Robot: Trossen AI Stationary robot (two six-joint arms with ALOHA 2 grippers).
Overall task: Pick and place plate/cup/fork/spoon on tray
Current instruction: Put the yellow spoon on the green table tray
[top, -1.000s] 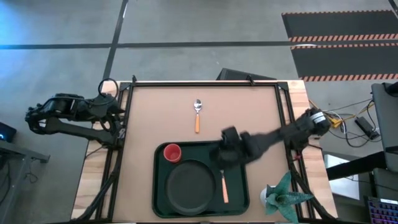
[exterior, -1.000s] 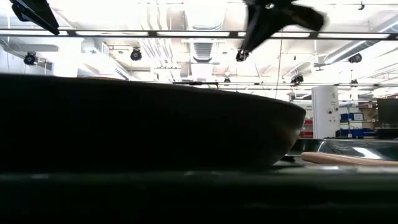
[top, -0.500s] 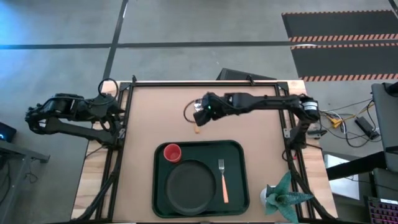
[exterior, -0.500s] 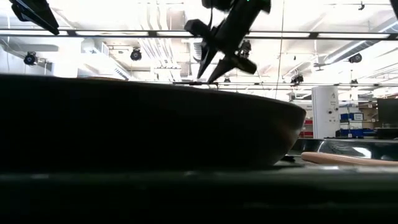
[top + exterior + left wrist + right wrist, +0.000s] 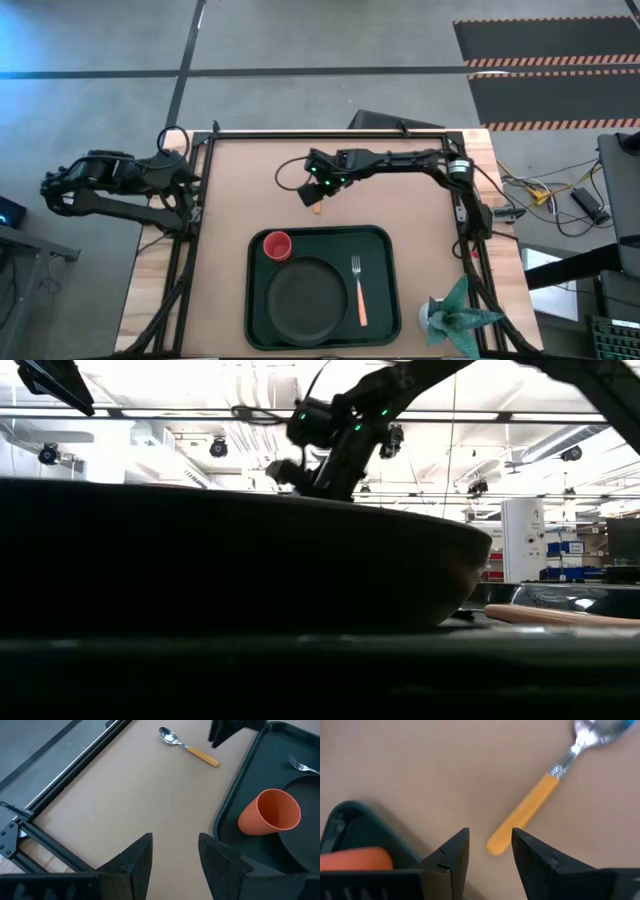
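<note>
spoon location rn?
The spoon lies on the bare table, beyond the tray's far edge, under the open right pincer.

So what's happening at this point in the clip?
The right gripper is open and low over the table, its fingers on either side of the end of the spoon's orange handle; the spoon lies off the tray. The plate, cup and fork are already on the tray. The left gripper waits open at the table's left side.

Bare tabletop (image 5: 250,180) lies open all round the spoon (image 5: 187,748). Only the tray (image 5: 385,240) rim crowds its handle end, with the cup (image 5: 277,245) just inside that rim.
</note>
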